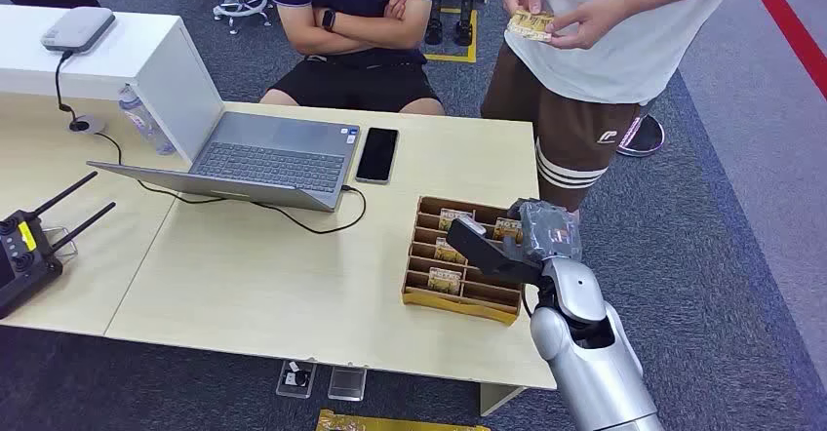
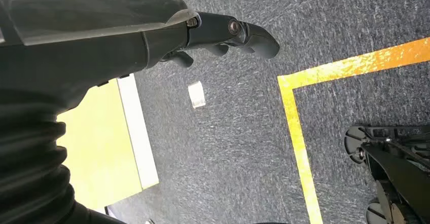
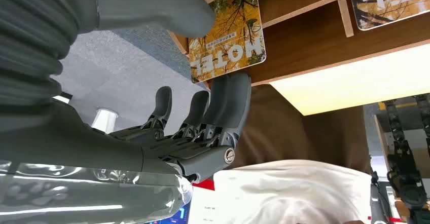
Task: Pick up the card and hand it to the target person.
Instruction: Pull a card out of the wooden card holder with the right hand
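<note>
A card (image 1: pixel 530 25) was held in the hands of a standing person (image 1: pixel 624 31) beyond the table (image 1: pixel 273 285). More cards stood in the wooden slotted box (image 1: pixel 458 299) near the table's right end. The right hand (image 1: pixel 507 246) hovered over that box, fingers (image 3: pixel 223 112) extended and apart, holding nothing. The left hand (image 2: pixel 223 34) hung above the carpet, fingers loosely curled, empty

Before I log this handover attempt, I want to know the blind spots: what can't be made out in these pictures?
- Head view: the right hand covers part of the card tray, so any contact with a card is hidden.
- Right wrist view: the hotel card lies between thumb and fingers; whether it is gripped is unclear.
- Head view: the print on the card held by the standing person is too small.
</note>
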`<action>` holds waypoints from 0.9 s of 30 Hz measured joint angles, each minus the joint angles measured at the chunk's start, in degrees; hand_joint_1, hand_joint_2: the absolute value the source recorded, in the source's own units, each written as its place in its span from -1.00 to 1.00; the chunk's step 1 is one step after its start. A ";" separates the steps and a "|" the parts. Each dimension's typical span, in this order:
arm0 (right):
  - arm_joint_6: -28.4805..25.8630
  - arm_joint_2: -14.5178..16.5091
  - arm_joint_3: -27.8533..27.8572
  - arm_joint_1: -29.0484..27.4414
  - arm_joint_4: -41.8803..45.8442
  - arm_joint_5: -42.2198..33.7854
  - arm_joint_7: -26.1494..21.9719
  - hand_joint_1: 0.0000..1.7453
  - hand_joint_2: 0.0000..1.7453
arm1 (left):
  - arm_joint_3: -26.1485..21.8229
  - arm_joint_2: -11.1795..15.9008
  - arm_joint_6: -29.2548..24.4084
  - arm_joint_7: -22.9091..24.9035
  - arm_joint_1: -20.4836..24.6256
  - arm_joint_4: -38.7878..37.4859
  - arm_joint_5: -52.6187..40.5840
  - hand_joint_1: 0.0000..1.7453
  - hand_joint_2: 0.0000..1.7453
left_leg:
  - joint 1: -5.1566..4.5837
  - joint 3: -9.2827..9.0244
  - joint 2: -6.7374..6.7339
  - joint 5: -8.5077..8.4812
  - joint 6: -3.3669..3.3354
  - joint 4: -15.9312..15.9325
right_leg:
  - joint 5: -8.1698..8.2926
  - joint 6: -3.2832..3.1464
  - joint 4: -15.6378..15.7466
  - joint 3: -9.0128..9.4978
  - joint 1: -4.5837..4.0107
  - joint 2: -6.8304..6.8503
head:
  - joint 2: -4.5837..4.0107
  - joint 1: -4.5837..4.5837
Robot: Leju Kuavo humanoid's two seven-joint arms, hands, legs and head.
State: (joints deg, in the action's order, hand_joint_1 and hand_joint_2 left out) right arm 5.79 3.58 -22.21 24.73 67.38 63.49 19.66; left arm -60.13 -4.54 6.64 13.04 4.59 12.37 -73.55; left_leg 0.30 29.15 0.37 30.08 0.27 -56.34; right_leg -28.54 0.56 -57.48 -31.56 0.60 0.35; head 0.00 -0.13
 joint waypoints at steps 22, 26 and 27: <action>-0.02 0.00 -0.02 0.27 -0.53 -0.20 0.01 0.28 1.00 | 0.44 0.16 0.11 0.43 -0.01 0.00 -0.70 -1.00 1.00 | 0.00 0.01 0.00 0.00 0.00 0.00 | 0.00 0.00 0.00 0.00 0.00 0.00 | 0.00 0.00; -0.04 0.00 -0.02 0.28 -0.57 -0.22 0.01 0.32 1.00 | 0.46 0.16 0.12 0.56 -0.01 0.00 -0.74 -1.00 1.00 | 0.00 0.01 0.00 0.00 0.00 0.00 | 0.00 0.00 0.00 0.00 0.00 0.00 | 0.00 0.00; -0.05 0.00 -0.02 0.28 -0.58 -0.25 0.01 0.37 1.00 | 0.48 0.16 0.12 0.57 -0.01 0.00 -0.75 -1.00 1.00 | 0.00 0.01 0.00 0.00 0.00 0.00 | 0.00 0.00 0.00 0.00 0.00 0.00 | 0.00 0.00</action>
State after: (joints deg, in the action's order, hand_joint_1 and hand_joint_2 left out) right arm 5.74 3.58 -22.22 25.01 66.81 63.25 19.67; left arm -59.65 -4.37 6.77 13.61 4.58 12.37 -74.30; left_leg 0.30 29.16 0.37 30.08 0.27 -56.34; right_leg -28.54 0.56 -57.49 -31.56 0.60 0.35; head 0.00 -0.13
